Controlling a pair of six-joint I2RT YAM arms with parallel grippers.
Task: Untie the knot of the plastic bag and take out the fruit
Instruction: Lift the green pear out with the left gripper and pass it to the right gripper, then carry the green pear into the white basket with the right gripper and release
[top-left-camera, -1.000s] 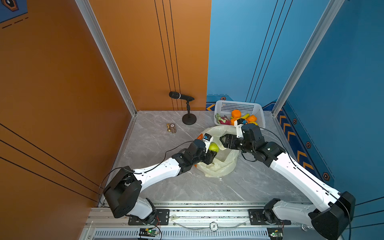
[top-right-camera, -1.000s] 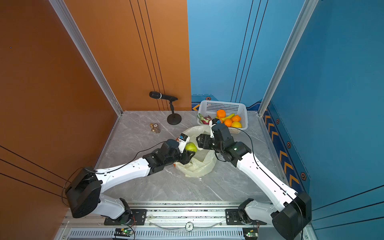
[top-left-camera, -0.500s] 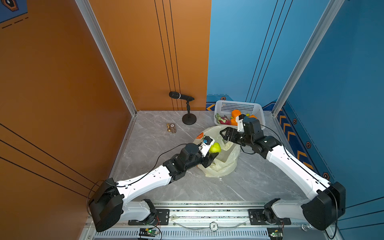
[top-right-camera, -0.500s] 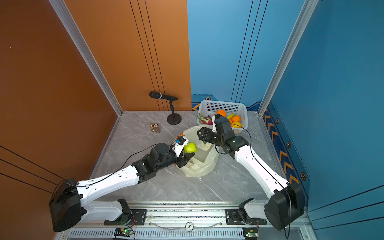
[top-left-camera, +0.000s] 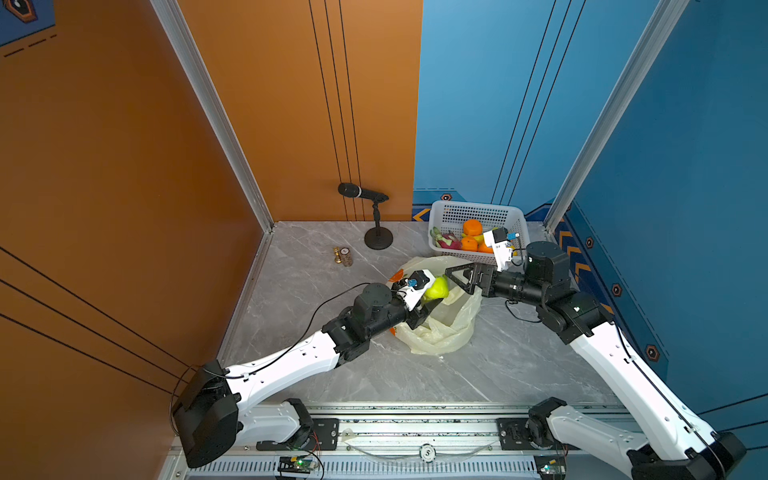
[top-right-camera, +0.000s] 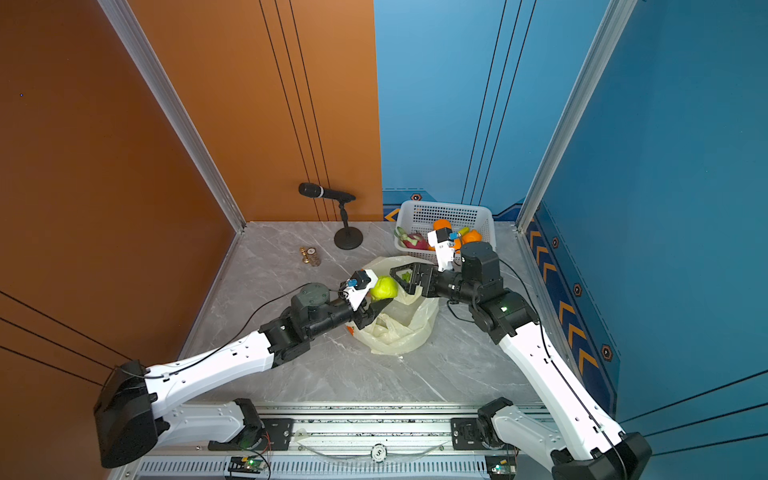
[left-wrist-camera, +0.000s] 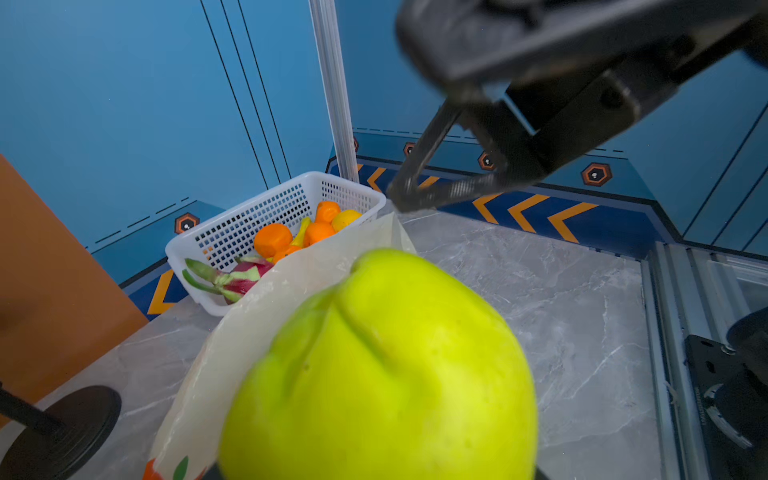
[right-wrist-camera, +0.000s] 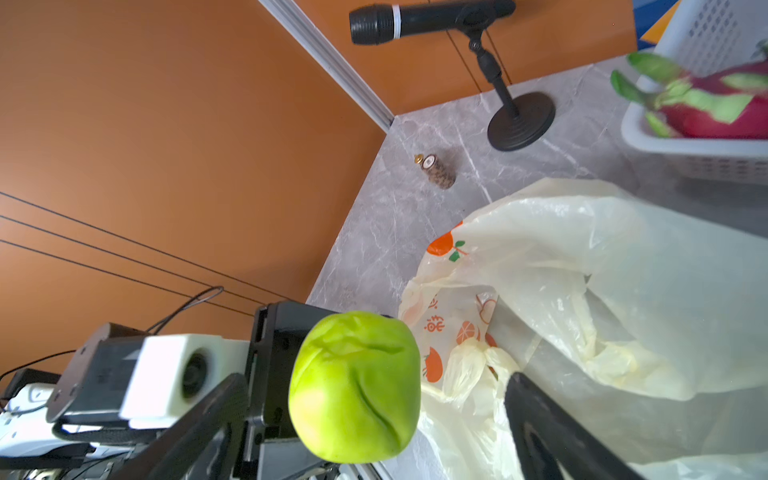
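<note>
My left gripper (top-left-camera: 432, 296) is shut on a green bumpy fruit (top-left-camera: 436, 288) (top-right-camera: 384, 288), which it holds above the open mouth of the pale-yellow plastic bag (top-left-camera: 442, 332) (top-right-camera: 395, 332). The fruit (left-wrist-camera: 382, 374) fills the left wrist view and hides those fingers. My right gripper (top-left-camera: 455, 276) (right-wrist-camera: 374, 380) is open and level, with its tips just beside the fruit (right-wrist-camera: 355, 386) and not touching it. No tied knot shows. Crumpled handle ends (right-wrist-camera: 469, 365) lie loose on the bag (right-wrist-camera: 602, 291).
A white basket (top-left-camera: 478, 212) (left-wrist-camera: 249, 224) at the back right holds oranges, a dragon fruit (top-left-camera: 446, 240) and yellow pieces. A microphone on a stand (top-left-camera: 376, 216) and a small bottle (top-left-camera: 343, 256) stand at the back. Walls close in on both sides.
The right gripper's jaws have opened wider near the fruit. The left arm has risen, and the green fruit stays held over the bag.
</note>
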